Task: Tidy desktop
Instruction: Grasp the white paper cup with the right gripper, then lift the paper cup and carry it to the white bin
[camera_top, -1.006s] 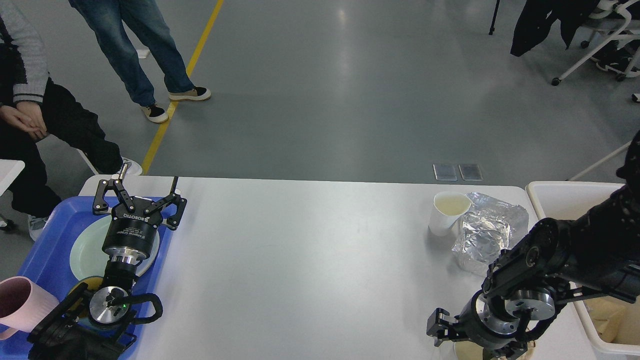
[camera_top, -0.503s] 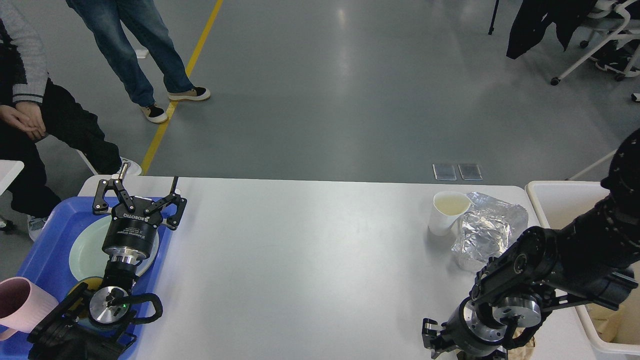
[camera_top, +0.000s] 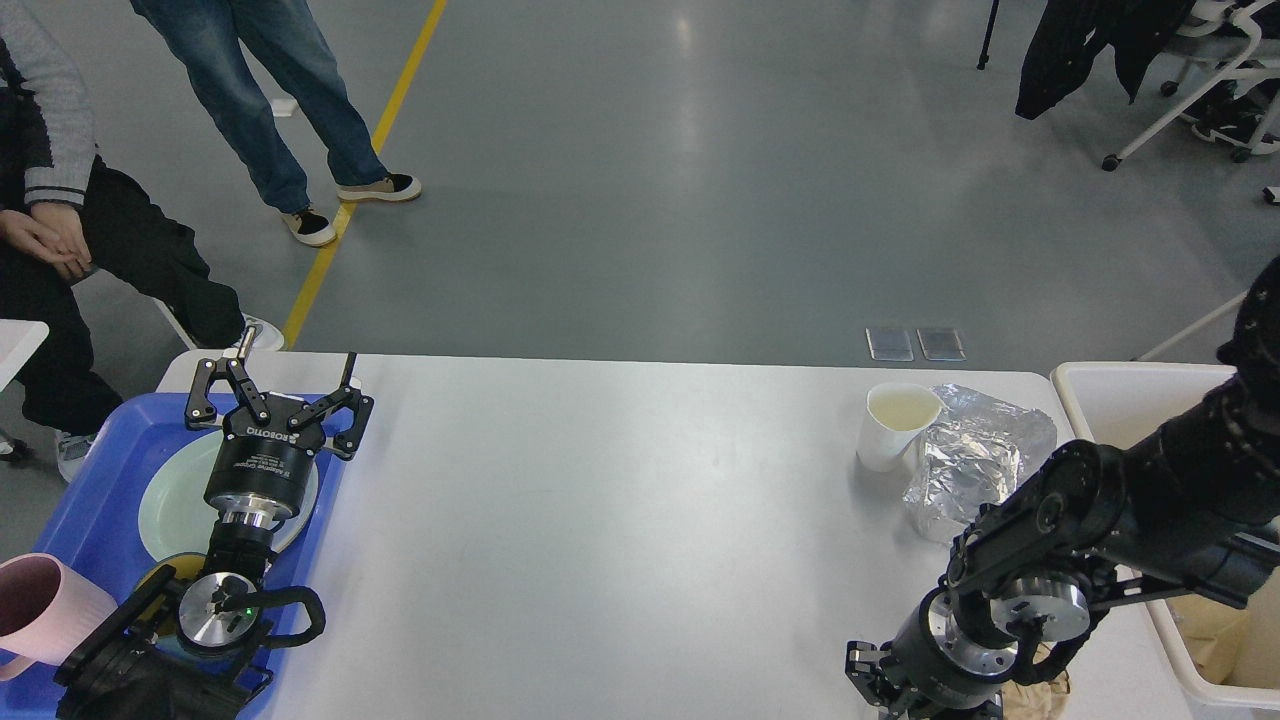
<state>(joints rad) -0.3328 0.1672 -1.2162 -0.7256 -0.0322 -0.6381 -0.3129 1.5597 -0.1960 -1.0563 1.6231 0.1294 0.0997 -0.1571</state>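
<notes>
The white desktop (camera_top: 620, 520) fills the lower part of the head view. My left gripper (camera_top: 280, 392) hovers over the far edge of a blue tray (camera_top: 90, 480) at the left, open with nothing between its fingers. My right gripper (camera_top: 905, 695) points down at the desktop's near right edge, cut off by the frame, so its fingers cannot be told apart. A crumpled brownish thing (camera_top: 1045, 690) shows just beside it. A white paper cup (camera_top: 893, 428) with a cream-coloured inside stands at the far right, touching a crumpled sheet of foil (camera_top: 975, 455).
The blue tray holds a pale green plate (camera_top: 165, 510), a pink mug (camera_top: 40, 610) and a yellow item (camera_top: 160, 577) under my left arm. A cream bin (camera_top: 1130, 400) stands off the right edge. People stand and sit beyond the far left corner.
My right arm has shifted a little down and to the left, now covering most of the pale thing under its gripper. The left arm has not moved.
</notes>
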